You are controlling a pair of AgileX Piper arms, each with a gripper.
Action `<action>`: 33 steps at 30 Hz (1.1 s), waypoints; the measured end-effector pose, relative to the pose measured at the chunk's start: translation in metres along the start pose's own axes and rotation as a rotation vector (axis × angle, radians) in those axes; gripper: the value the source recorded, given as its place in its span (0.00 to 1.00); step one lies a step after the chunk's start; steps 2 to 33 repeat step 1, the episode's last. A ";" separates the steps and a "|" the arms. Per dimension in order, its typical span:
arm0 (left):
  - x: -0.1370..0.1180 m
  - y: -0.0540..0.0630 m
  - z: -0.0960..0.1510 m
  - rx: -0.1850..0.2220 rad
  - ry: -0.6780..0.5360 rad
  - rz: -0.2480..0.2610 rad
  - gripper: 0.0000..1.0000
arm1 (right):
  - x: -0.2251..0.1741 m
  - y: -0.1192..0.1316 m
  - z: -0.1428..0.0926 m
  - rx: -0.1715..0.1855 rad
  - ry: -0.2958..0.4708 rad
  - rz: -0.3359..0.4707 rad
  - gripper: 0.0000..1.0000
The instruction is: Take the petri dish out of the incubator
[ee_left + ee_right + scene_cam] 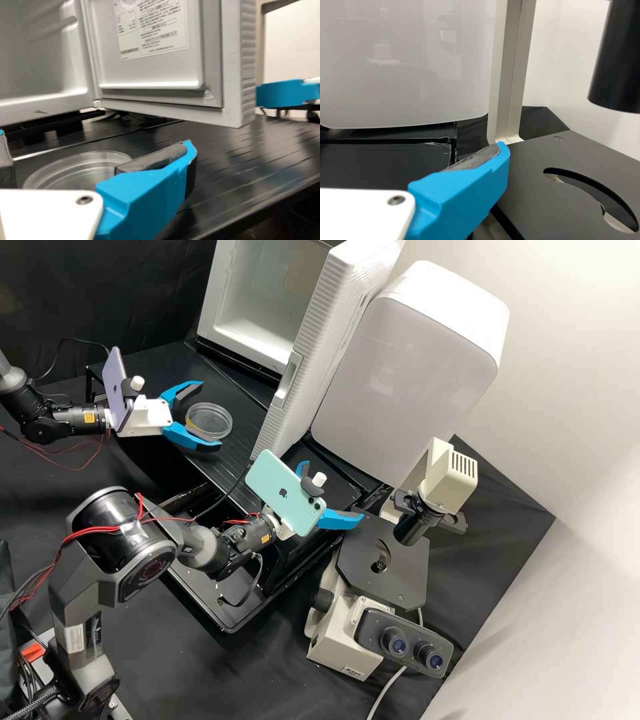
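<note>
The petri dish (209, 421) is seen as a shallow, round, clear dish with a thin rim and a pale, faintly brownish bottom. It is set flat on the ribbed black platform (233, 460) outside the incubator (253, 320), just in front of its open chamber. In the left wrist view the dish (75, 170) is framed low between the two blue fingers. The fingers of the left gripper (208, 415) are spread wide, one on each side of the dish. The grey pad (155, 159) of one finger is brought close to the rim, but whether it touches cannot be told.

The incubator's ribbed white door (320, 353) is swung open and stands just beside the dish, with its lower edge hanging over the platform (240, 155). A tall white box (413, 360) is placed against the far side of the door.

The right gripper (330, 497) is held near the foot of the door, well apart from the dish, with its fingers parted and nothing between them. One of its blue fingers (465, 190) is seen over the edge of the black stage (560, 175) of a microscope (373, 633). The microscope stands on the black cloth (200, 667) beside the platform.
</note>
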 end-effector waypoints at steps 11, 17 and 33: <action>0.000 0.000 0.000 -0.006 -0.006 0.000 1.00 | 0.000 0.000 0.000 0.000 0.000 0.000 1.00; 0.000 0.000 0.000 -0.006 -0.006 0.000 1.00 | 0.000 0.000 0.000 0.000 0.000 0.000 1.00; 0.000 0.000 0.000 -0.006 -0.006 0.000 1.00 | 0.000 0.000 0.000 0.000 0.000 0.000 1.00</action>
